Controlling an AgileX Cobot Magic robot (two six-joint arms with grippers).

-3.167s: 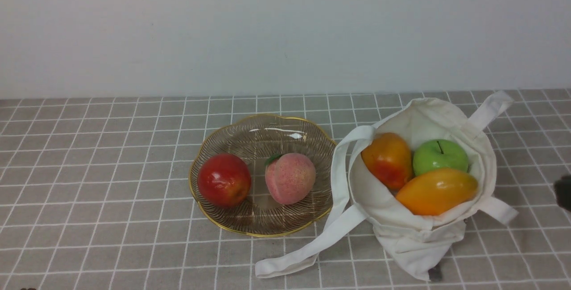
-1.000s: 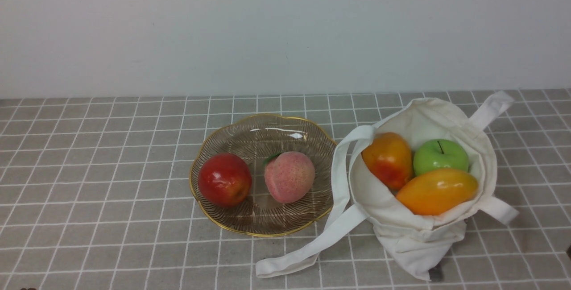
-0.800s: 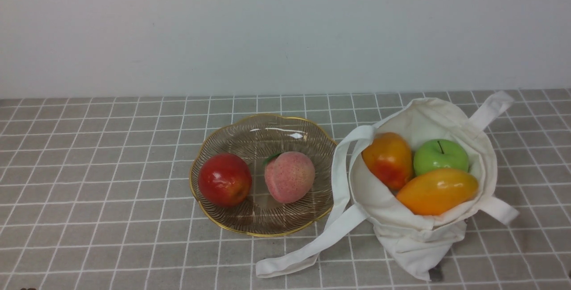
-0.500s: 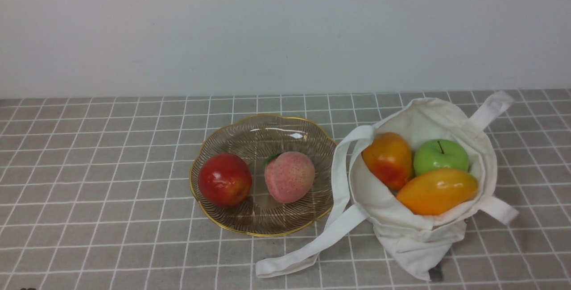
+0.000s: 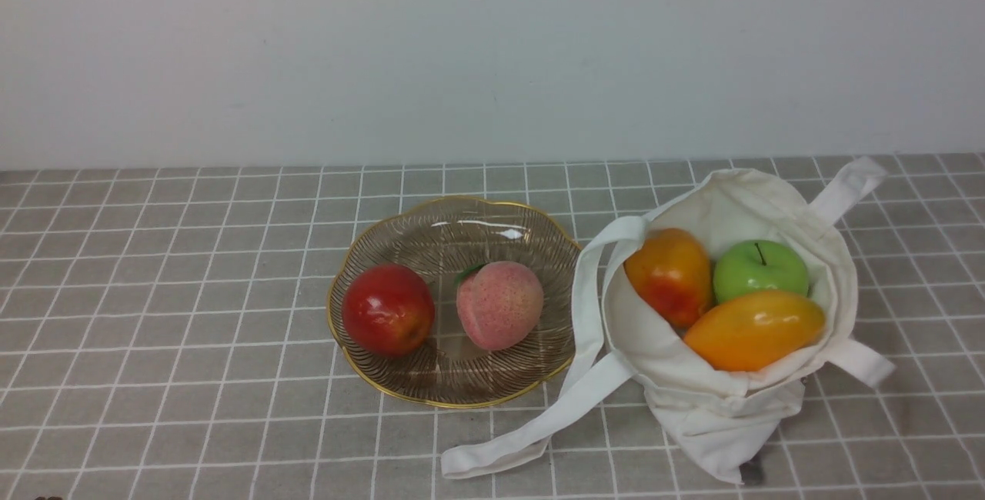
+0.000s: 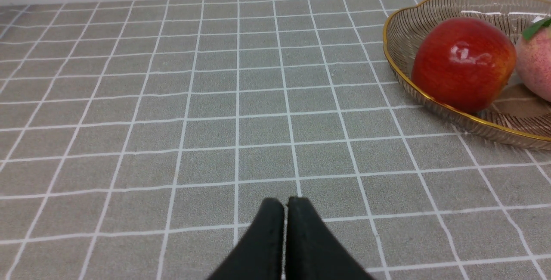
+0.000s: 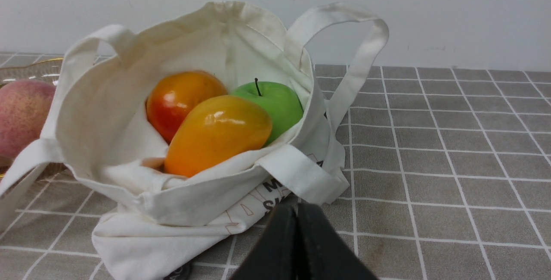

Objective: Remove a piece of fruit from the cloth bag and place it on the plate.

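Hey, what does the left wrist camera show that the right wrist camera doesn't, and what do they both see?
Only the left wrist view shows the glossy red apple and the shut left gripper.

Only the right wrist view shows the off-white cloth tote bag holding two orange-red mangoes and a green apple, plus the shut right gripper.

Both show the speckled pale-pink peach in the ribbed, gold-rimmed glass plate, and the grey checked tablecloth.

On the tabletop (image 5: pixel 192 315) the plate (image 5: pixel 454 396) sat left of the cloth bag (image 5: pixel 723 423), peach (image 5: pixel 500 305) right of the apple (image 5: pixel 387 309) on it; three fruits lay in the bag.
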